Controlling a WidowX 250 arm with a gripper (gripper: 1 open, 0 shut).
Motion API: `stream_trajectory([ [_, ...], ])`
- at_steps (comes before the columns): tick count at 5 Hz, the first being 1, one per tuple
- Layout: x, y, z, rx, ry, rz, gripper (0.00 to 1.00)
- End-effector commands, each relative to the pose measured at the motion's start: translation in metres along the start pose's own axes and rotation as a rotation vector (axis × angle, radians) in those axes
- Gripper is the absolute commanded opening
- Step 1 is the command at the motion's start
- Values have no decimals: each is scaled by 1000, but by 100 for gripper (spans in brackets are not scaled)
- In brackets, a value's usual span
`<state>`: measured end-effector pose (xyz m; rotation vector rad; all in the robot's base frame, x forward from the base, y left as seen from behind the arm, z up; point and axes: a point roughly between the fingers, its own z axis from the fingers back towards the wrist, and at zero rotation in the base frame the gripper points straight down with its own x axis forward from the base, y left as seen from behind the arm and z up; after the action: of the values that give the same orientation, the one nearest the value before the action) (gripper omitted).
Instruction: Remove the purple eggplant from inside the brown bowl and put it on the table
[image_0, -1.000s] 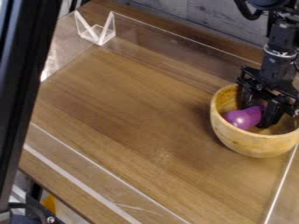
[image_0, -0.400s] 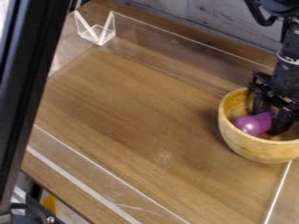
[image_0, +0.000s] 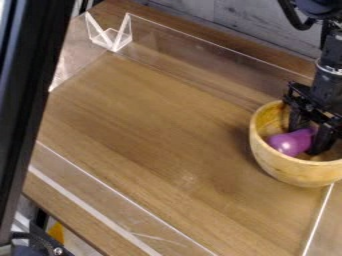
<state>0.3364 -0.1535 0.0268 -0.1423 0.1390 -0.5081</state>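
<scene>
Over at the right edge of the table (image_0: 160, 120), the black gripper (image_0: 310, 134) reaches down into the brown bowl (image_0: 274, 160), its fingers clamped on the purple eggplant (image_0: 290, 141), which sits inside the bowl.

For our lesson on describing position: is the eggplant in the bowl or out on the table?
In. The eggplant lies inside the bowl, below its rim, with the gripper lowered onto it.

Eggplant (image_0: 290, 142) in bowl (image_0: 271, 162), table's (image_0: 147, 120) right.
</scene>
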Motion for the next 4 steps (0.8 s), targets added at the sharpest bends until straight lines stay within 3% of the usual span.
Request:
stream_trajectory([
  [1, -1, -12, 7, 0, -6, -7, 0],
  [2, 2, -9, 15, 0, -22, 41, 0],
  [4, -6, 7, 28, 9, -53, 66, 0],
])
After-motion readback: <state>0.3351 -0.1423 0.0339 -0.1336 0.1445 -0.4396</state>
